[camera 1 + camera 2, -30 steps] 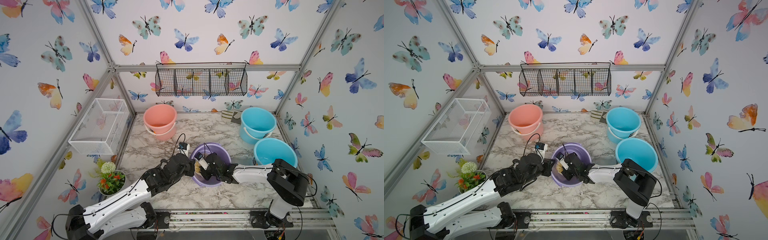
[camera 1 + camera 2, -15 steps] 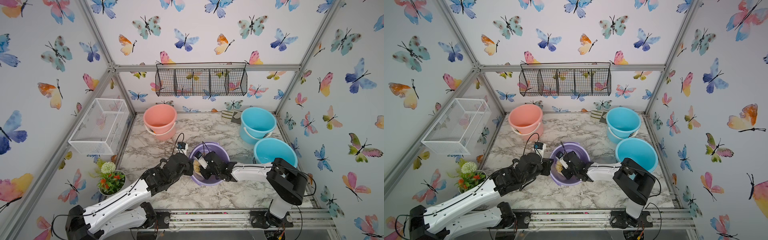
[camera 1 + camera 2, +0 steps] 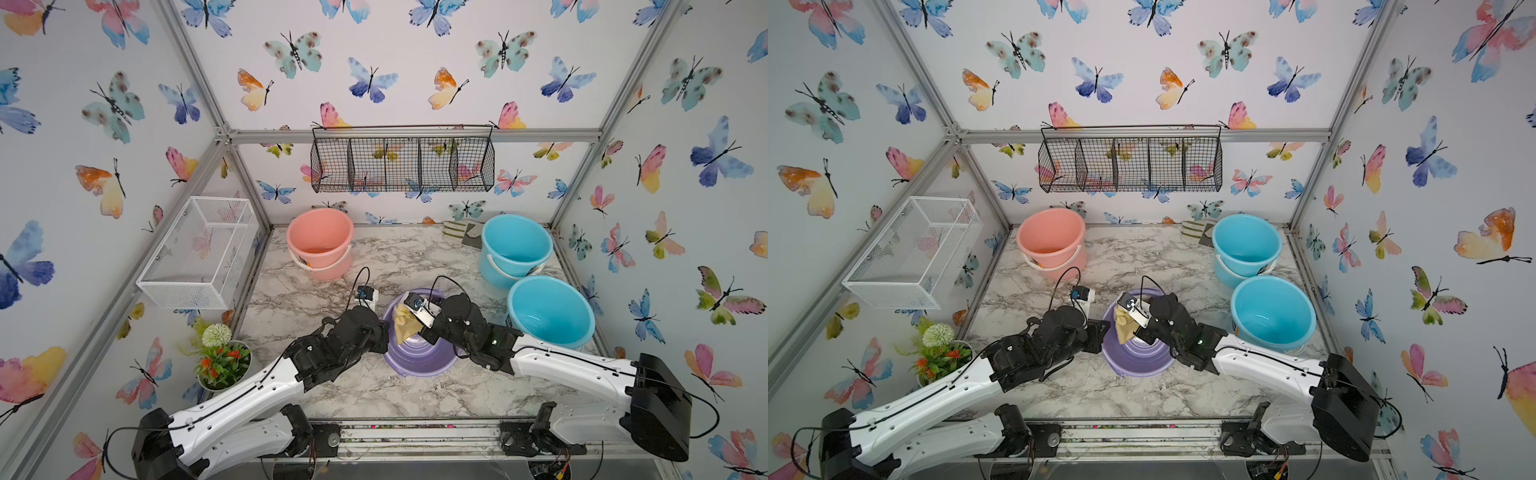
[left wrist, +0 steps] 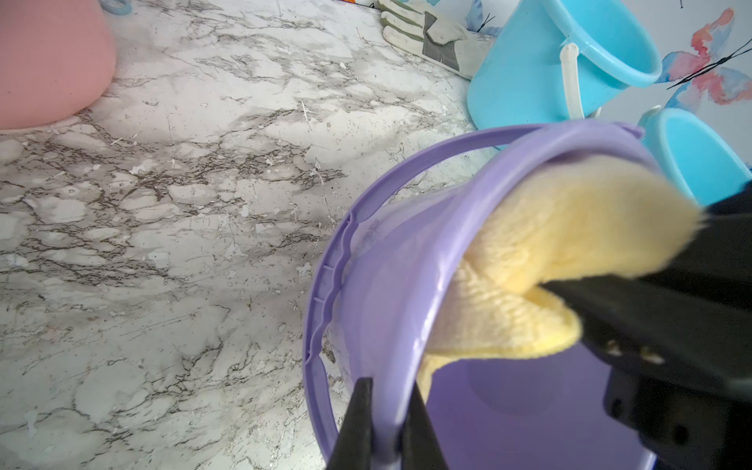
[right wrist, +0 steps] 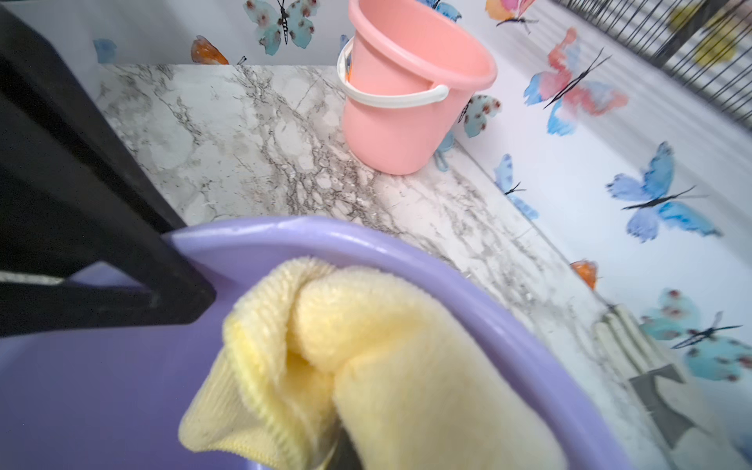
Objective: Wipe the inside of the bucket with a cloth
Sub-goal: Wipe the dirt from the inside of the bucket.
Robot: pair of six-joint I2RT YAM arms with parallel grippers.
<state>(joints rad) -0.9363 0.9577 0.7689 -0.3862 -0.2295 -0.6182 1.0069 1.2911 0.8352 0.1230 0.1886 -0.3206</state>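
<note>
top views: high, frontal, whole scene | wrist views: close, sharing bucket (image 4: pixel 390 293)

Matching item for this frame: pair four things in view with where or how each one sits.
Things:
1. cloth
2. left gripper
3. pink bucket
4. glove

States:
a. lying flat beside a blue bucket
b. upright, white handle down
c. bunched inside the purple bucket
d. shut on the purple bucket's rim

Pairs: 1-c, 2-d, 3-b, 4-a
</note>
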